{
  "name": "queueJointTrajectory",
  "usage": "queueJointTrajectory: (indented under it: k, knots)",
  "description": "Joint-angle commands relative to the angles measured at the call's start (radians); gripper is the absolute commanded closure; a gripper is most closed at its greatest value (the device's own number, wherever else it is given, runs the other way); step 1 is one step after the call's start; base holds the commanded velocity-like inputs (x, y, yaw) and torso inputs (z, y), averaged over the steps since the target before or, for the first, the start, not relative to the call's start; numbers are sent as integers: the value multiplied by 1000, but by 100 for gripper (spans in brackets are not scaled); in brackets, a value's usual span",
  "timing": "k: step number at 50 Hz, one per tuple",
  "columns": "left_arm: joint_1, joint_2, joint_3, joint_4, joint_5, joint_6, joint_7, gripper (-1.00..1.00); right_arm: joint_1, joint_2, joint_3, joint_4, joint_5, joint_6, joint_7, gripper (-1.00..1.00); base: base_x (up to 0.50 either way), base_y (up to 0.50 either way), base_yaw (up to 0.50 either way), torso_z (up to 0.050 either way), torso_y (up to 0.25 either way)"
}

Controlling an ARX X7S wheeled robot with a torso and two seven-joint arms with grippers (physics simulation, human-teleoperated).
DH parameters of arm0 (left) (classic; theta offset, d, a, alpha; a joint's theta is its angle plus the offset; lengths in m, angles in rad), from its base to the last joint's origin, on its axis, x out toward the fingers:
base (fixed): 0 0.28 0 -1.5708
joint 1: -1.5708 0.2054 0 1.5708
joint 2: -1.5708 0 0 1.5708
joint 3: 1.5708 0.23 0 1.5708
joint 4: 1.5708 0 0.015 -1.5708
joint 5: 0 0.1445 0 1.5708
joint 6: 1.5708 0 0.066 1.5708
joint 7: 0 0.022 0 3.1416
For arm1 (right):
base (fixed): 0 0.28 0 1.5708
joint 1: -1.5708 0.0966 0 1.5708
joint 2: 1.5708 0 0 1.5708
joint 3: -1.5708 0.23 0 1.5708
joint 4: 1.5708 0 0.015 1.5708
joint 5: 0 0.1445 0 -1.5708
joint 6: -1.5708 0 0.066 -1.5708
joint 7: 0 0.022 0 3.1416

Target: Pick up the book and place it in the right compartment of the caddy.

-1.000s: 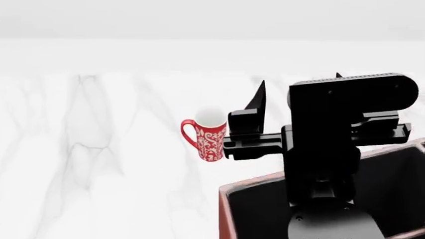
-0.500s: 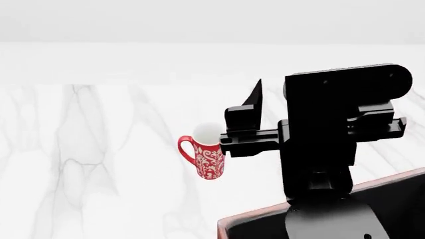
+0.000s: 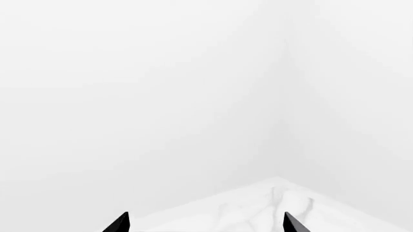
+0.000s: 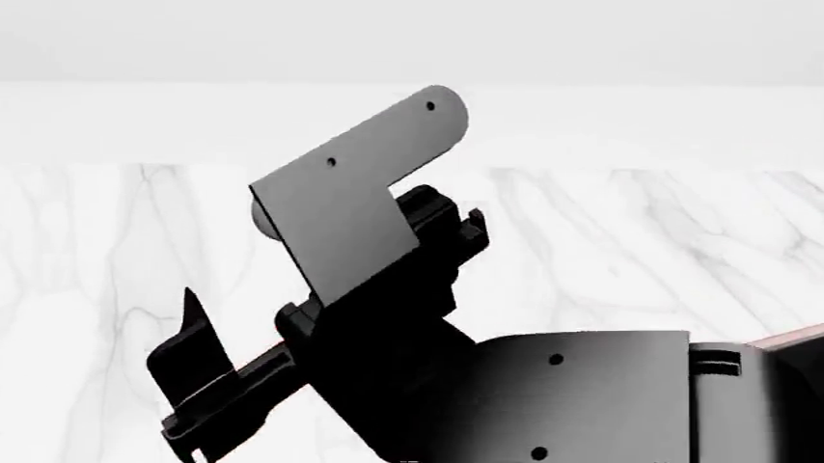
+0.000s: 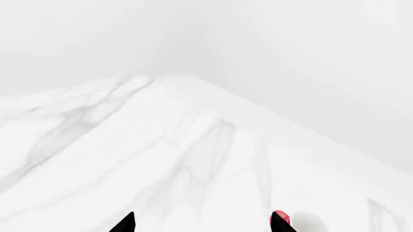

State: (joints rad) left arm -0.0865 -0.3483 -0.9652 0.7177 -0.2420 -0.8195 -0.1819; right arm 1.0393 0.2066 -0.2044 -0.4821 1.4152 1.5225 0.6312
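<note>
A: Where is the book? I can't find it anywhere.

B: Neither can I. In the head view a black arm fills the middle, and the gripper (image 4: 193, 386) sticking out at the lower left holds nothing I can make out. Which arm it belongs to I can't tell. A sliver of the caddy (image 4: 792, 338) shows at the right edge, just its reddish rim, so the compartments are hidden.

A: And the wrist cameras?

B: The left gripper (image 3: 205, 223) shows two black fingertips with a wide gap and only white wall and a corner of the marble counter (image 3: 258, 208) beyond. The right gripper (image 5: 201, 223) is the same: tips well apart, nothing between them, marble ahead. A bit of red, likely the mug (image 5: 281, 216), sits just beside one tip.

A: So both sets of jaws are spread and empty.

B: Yes, and the pick-up hasn't started, as far as I can judge. The book must be found first.

A: How would you expect it to handle?

B: Going by the task, a hardcover: stiff boards, some weight, fairly smooth covers. I'd judge it won't bend or crush, but it could slide or swing if pinched at a corner.

A: Where to grip, then?

B: Across its thickness, near the middle of the spine or a long edge, one pad on each cover. That keeps the weight balanced for lowering it upright into the right compartment.
</note>
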Motion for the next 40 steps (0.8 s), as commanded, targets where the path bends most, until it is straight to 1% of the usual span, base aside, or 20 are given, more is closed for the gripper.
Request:
queueJointTrajectory:
  k: [1, 4, 14, 30, 40]
  knots:
    - [-1, -2, 2, -2, -2, 0, -1, -100, 98, 48, -191, 46, 552, -25, 157, -100, 0, 0, 0, 0, 0]
    - [0, -2, 3, -2, -2, 0, -2, -100, 134, 58, -267, 32, 630, -18, 158, -100, 0, 0, 0, 0, 0]
    - [1, -3, 3, -4, -2, 2, -2, -100, 141, 62, -412, -28, 688, -4, 146, -100, 0, 0, 0, 0, 0]
    - [5, -6, -1, 1, -5, -2, -3, -100, 108, 80, -486, -91, 643, 11, 68, -100, 0, 0, 0, 0, 0]
    - [6, -8, 2, 3, -6, -3, -4, -100, 101, 92, -510, -100, 569, 15, 11, -100, 0, 0, 0, 0, 0]
